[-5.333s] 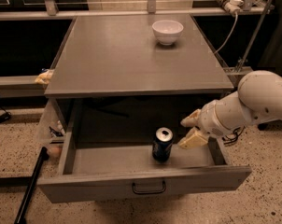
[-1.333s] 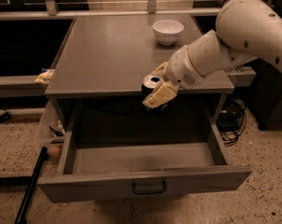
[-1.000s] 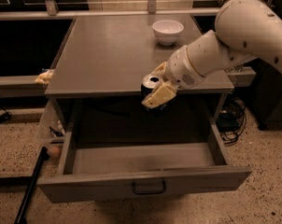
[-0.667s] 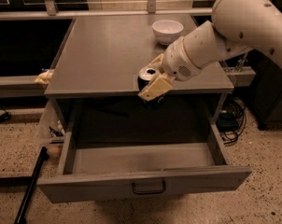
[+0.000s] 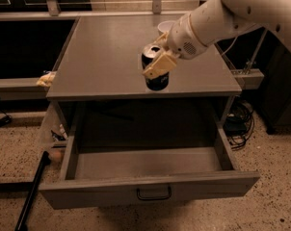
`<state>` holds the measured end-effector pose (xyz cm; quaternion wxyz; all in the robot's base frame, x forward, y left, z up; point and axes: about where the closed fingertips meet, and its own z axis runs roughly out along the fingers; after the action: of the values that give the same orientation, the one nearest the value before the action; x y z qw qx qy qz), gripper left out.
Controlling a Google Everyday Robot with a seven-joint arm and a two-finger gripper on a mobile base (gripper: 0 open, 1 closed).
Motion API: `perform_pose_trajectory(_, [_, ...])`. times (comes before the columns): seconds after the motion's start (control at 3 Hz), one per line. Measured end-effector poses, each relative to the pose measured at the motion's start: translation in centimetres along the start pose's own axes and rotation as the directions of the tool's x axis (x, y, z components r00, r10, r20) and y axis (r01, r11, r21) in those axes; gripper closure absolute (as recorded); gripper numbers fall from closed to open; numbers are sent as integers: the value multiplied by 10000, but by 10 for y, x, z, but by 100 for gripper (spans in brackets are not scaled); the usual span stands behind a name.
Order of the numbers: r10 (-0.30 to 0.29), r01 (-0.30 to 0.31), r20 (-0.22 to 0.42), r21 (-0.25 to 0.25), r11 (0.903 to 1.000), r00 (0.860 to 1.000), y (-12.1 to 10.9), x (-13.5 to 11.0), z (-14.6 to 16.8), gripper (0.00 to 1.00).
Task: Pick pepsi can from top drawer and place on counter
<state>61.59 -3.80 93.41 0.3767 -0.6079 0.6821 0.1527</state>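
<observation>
Nearest the camera, the top drawer is found standing open, its flat front panel carrying a dark bar handle at the centre, and nothing of the task is seen in its tray. Above and behind it lies the counter. Just behind its front edge, right of centre, the pepsi can is held upright by the gripper. The gripper's pale fingers are closed across the can's upper body, one lying over the front and the other mostly hidden behind. Whether the base of the can is set on the surface or hangs just above it cannot be told. The can is judged to be light, stiff only while undented, and smooth enough to slip. A hold across the middle of its wall, much as is had here, is thought best, with pressure kept modest so that the thin wall is not crushed. The step in hand is judged to be the placing, with the release not yet made. Since the can is close to the front edge, above the open drawer, a forward tip would be risked, while ample bare surface is offered to the left and further back. Beyond, a white bowl is partly hidden by the arm, near enough that any withdrawal should be made with care.
</observation>
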Motion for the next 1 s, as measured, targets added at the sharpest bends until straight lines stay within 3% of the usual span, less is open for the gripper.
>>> perform_pose_trajectory(0.67, [465,-494,1032,259,9984,9936,-49,5,17,100])
perform_pose_trajectory(1.0, [837,-854,1139,106,9963,9900,-63,15,29,100])
